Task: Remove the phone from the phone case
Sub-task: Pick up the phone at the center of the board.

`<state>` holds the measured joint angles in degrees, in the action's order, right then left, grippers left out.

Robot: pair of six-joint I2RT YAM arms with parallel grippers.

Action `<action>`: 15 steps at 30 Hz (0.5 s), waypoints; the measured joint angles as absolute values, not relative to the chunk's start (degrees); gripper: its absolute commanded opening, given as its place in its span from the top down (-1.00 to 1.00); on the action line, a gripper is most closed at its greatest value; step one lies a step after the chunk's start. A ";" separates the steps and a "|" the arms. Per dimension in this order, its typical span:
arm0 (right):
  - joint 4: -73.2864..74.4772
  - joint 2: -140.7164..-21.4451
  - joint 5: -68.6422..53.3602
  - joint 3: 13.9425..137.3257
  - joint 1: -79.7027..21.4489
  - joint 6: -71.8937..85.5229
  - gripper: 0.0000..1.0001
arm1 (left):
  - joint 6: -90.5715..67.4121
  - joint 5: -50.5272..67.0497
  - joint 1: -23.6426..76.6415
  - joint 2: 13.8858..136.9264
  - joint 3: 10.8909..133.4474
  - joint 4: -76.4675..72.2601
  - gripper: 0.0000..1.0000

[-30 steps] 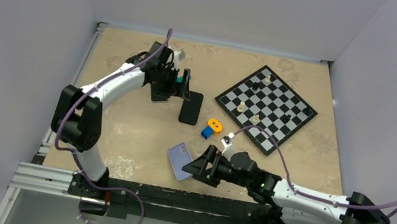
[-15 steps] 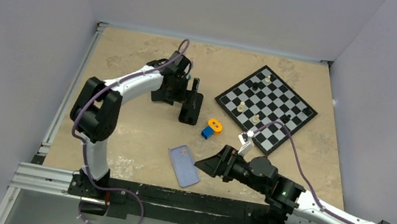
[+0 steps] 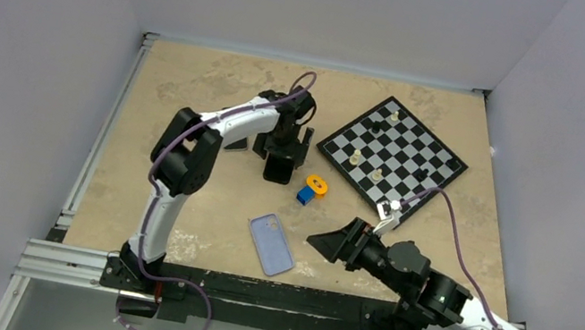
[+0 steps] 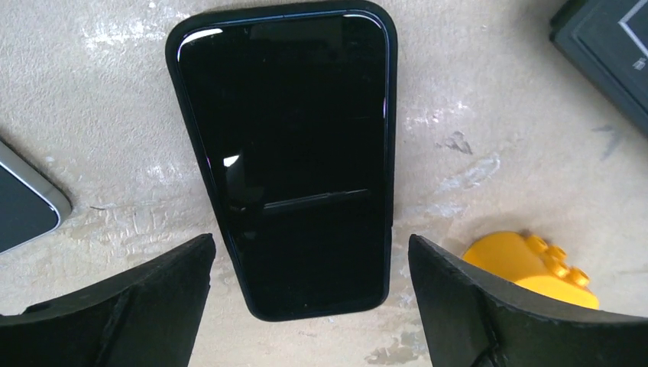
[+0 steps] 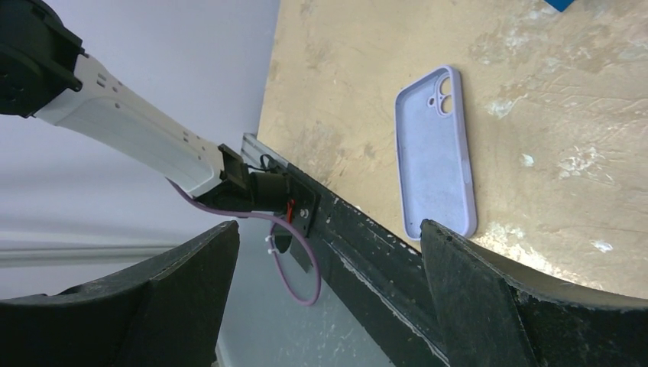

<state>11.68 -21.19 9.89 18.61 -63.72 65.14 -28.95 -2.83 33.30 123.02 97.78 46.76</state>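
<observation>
Black phone (image 3: 278,170) flat on worktop (image 3: 177,181), screen up, just left of chessboard (image 3: 392,157). Left hand (image 3: 285,147) spread wide over it, fingers (image 4: 137,298) flanking phone, nothing gripped. Lilac phone case (image 3: 271,244) empty, hollow side up, nearer than chessboard and to its left. Right hand (image 3: 330,242) also wide, empty, off chessboard's near corner, on case's side.

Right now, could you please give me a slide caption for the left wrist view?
Open left gripper poised above a black phone lying screen-up, yellow brick at its side.
</observation>
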 measured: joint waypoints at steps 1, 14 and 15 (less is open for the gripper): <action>12.27 -20.86 10.07 18.61 -63.72 65.14 -0.84 | -28.93 -3.40 33.67 123.85 98.72 47.64 -0.99; 15.27 -21.58 11.46 18.61 -63.72 65.08 -0.84 | -28.82 -6.74 34.94 126.76 100.71 51.20 -0.09; 15.31 -21.76 11.49 18.61 -63.72 65.08 -0.84 | -28.64 -6.90 35.03 125.62 98.70 49.67 -0.10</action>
<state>15.31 -21.76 11.49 18.61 -63.72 65.08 -28.64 -6.90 35.03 125.62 98.70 49.67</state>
